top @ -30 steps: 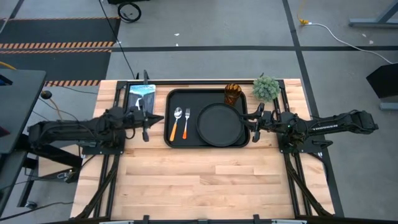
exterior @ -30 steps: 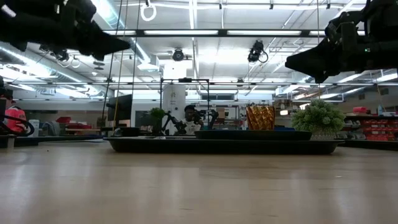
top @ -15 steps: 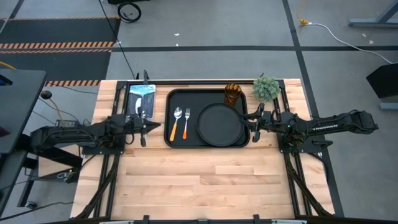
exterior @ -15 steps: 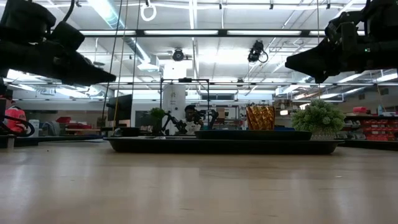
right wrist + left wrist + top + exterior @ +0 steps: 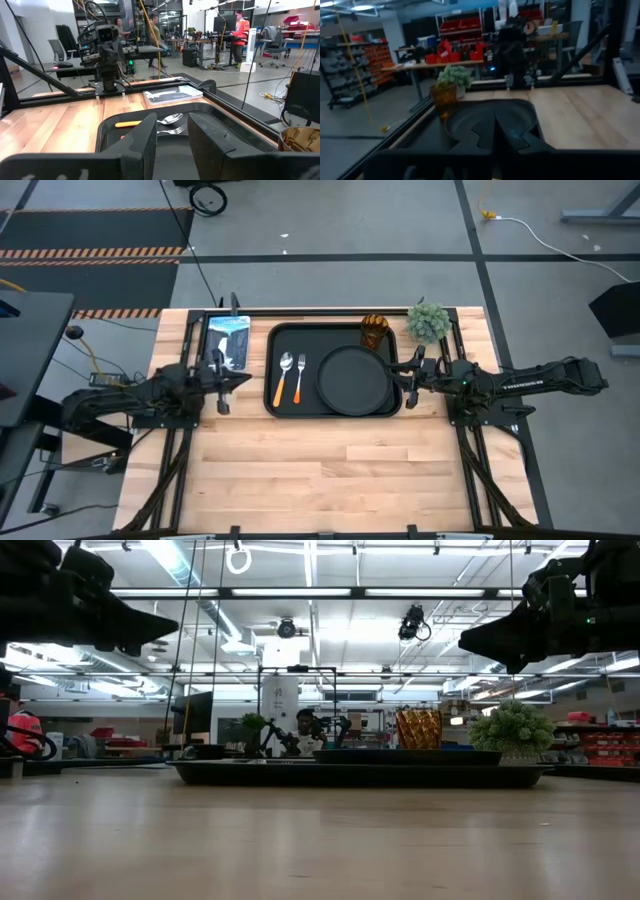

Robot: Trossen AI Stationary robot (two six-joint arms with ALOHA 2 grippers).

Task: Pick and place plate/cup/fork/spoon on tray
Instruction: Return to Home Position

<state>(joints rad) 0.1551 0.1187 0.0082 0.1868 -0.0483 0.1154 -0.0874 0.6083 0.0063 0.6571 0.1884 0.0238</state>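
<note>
The black tray (image 5: 273, 350) lies at the table's far middle. On it rest the round black plate (image 5: 354, 379) at its right, the amber cup (image 5: 374, 331) upright at its far right corner, and the spoon (image 5: 283, 377) and the fork (image 5: 299, 378) side by side at its left. My left gripper (image 5: 240, 377) is shut and empty, above the table just left of the tray; it also shows in the left wrist view (image 5: 495, 127). My right gripper (image 5: 398, 372) is a little open and empty, above the tray's right edge beside the plate (image 5: 172, 135).
A small green potted plant (image 5: 428, 322) stands at the far right, next to the cup. A blue and white packet (image 5: 228, 338) lies at the far left, next to the tray. Bare wood lies between the tray and the near edge. People show in the room beyond (image 5: 240, 25).
My left gripper has drawn back toward the table's left edge, away from the tray, still shut and empty. The things on the tray have stayed where they were.
</note>
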